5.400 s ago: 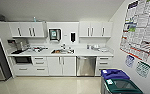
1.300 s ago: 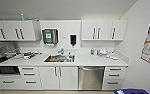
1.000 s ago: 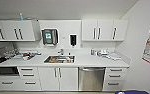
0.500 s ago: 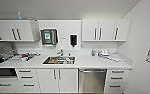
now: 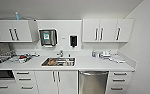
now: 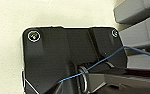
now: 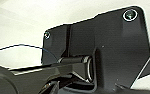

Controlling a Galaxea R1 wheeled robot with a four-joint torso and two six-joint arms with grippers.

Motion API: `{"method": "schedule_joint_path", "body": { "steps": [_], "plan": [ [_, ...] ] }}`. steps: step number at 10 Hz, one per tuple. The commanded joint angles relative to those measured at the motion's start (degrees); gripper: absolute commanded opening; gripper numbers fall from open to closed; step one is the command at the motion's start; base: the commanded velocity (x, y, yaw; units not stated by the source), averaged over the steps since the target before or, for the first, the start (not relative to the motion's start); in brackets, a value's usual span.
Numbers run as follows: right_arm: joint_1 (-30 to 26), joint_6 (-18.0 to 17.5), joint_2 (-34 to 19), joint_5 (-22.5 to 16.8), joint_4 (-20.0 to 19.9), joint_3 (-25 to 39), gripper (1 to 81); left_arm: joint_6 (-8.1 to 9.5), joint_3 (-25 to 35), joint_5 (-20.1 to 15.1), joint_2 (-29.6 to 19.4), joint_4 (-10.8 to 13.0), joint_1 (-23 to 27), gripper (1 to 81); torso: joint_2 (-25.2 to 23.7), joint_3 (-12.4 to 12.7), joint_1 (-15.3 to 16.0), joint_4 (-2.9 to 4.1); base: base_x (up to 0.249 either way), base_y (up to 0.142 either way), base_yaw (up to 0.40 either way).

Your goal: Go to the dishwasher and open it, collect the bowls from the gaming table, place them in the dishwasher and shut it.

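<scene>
Head view: a white kitchenette fills the frame, seen straight on. The dishwasher (image 5: 93,82), brushed steel with its door shut, sits under the white countertop (image 5: 91,65) at about 5 o'clock, between double cabinet doors (image 5: 56,81) on one side and a drawer stack (image 5: 118,80) on the other. A steel sink (image 5: 58,61) lies at centre, with clutter on the counter at 9 o'clock and small items at 3 o'clock. Wall cabinets (image 5: 107,30) hang above; a paper towel dispenser (image 5: 48,37) and a dark soap dispenser (image 5: 73,40) are fixed between them. A plain wall (image 5: 146,50) closes the right side.

Left wrist view: the robot's dark plate over pale floor (image 6: 8,50), grey stepped shapes at 2 o'clock, a thin blue cable (image 6: 103,60) crossing. I cannot tell how this claw stands.

Right wrist view: dark plate over pale floor (image 7: 21,30); claw state cannot be told.
</scene>
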State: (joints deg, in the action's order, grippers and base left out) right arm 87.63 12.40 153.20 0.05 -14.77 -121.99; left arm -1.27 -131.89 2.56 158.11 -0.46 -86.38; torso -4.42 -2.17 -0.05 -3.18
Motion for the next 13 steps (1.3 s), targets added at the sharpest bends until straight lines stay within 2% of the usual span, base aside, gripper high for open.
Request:
{"method": "schedule_joint_path", "body": {
  "steps": [1, 13],
  "plan": [
    [-3.5, 0.0, -0.8, -3.5, 0.1, 0.9, 81.1, 0.04, 0.7, -2.9, -0.9, 0.1, 3.5, 81.1, 0.0, 0.0, 0.1, 0.0, 0.134, 0.0, 0.0],
    [-3.5, 0.0, -0.9, -3.5, 0.0, 0.8, 81.1, -0.05, 0.7, -2.9, -0.8, 0.2, 3.5, 81.1, 0.0, 0.0, 0.1, 0.0, 0.134, 0.0, 0.0]
  ]
}}
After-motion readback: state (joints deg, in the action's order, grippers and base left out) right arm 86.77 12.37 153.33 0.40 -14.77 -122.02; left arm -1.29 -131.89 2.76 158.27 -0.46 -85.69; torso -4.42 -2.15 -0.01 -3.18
